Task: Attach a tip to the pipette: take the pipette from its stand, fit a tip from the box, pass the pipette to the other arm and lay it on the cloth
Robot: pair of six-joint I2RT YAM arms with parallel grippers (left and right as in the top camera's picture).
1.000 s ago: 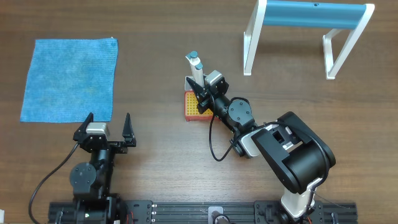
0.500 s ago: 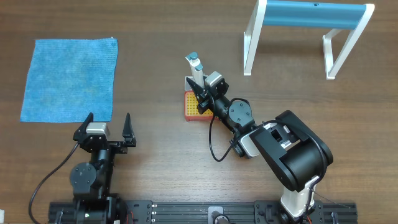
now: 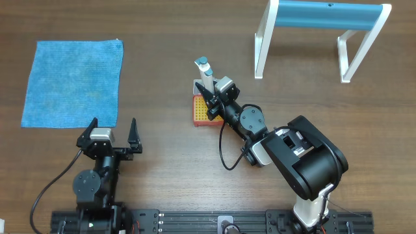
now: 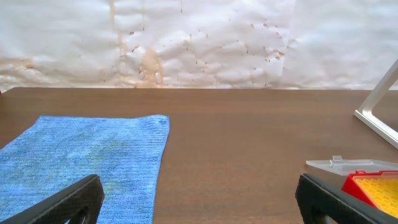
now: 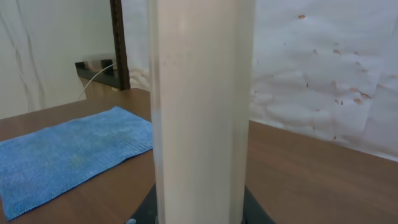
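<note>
The white pipette (image 3: 205, 71) with a teal top stands upright in my right gripper (image 3: 210, 97), which is shut on its body. It hangs over the red box of yellow tips (image 3: 201, 111), whose clear lid is open. In the right wrist view the pipette barrel (image 5: 200, 106) stands close up between the fingers. Its lower end is hidden. The blue cloth (image 3: 73, 83) lies flat at the far left. My left gripper (image 3: 110, 130) is open near its base, just below the cloth's near edge. The left wrist view looks over the cloth (image 4: 87, 155) and the tip box (image 4: 373, 186).
The white and blue pipette stand (image 3: 322, 32) is at the back right, with one leg (image 4: 379, 118) seen from the left wrist. Bare brown table lies between cloth and tip box. A crumpled white sheet covers the wall behind.
The right gripper with the pipette has shifted very slightly toward the tip box. The left arm has not moved.
</note>
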